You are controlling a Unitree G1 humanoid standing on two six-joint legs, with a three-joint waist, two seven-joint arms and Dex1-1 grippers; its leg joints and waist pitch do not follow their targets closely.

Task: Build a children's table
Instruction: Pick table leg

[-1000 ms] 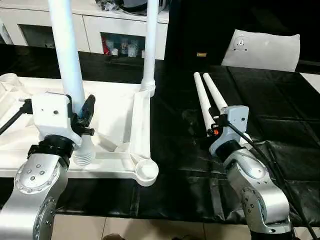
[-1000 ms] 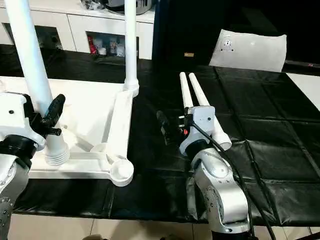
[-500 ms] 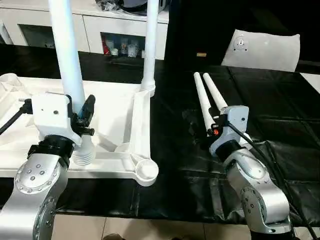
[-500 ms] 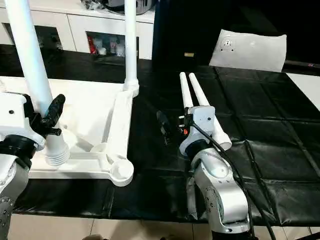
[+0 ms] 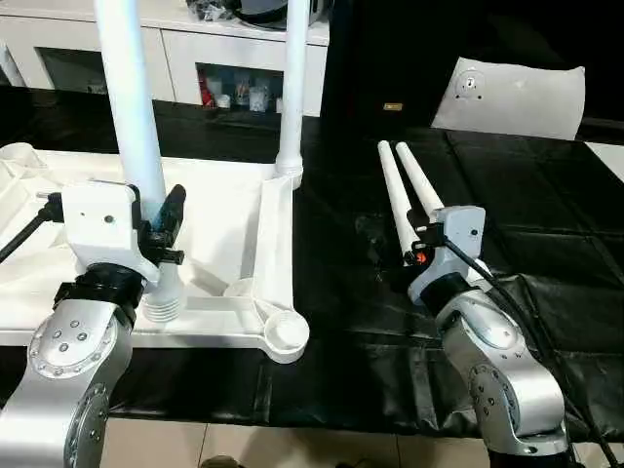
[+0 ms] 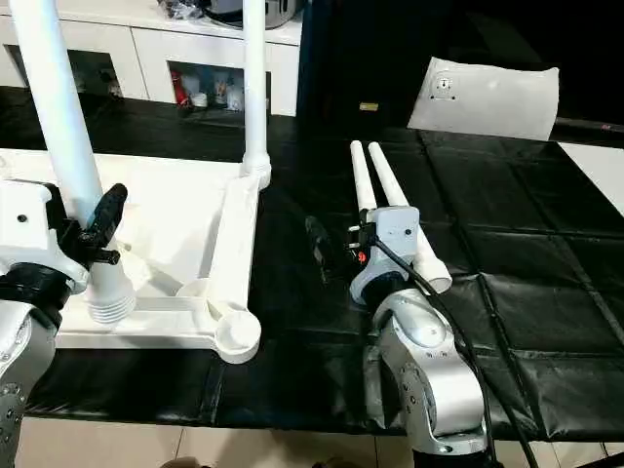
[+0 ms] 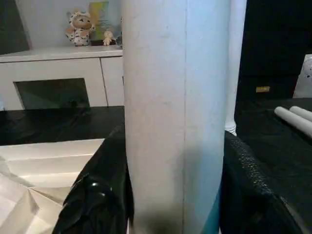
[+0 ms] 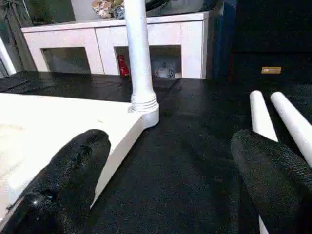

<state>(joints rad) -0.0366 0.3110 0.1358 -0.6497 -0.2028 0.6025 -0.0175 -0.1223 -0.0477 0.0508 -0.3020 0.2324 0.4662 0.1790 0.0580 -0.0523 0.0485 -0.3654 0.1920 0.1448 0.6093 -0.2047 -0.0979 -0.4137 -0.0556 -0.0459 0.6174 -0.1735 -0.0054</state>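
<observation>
Left claw [image 5: 154, 232] grips upright leg [image 5: 132, 127] near tabletop's [image 5: 276, 234] edge; right claw [image 6: 336, 255] gapes empty.

- White square table top [image 5: 224, 210] lies upside down, ribbed underside up, near corner socket [image 5: 286, 334] empty
- One leg [image 5: 293, 88] stands upright in the far corner socket
- Second leg [image 5: 132, 127] upright, threaded end just above the top
- Two loose legs [image 6: 375, 190] lie side by side, slightly apart
</observation>
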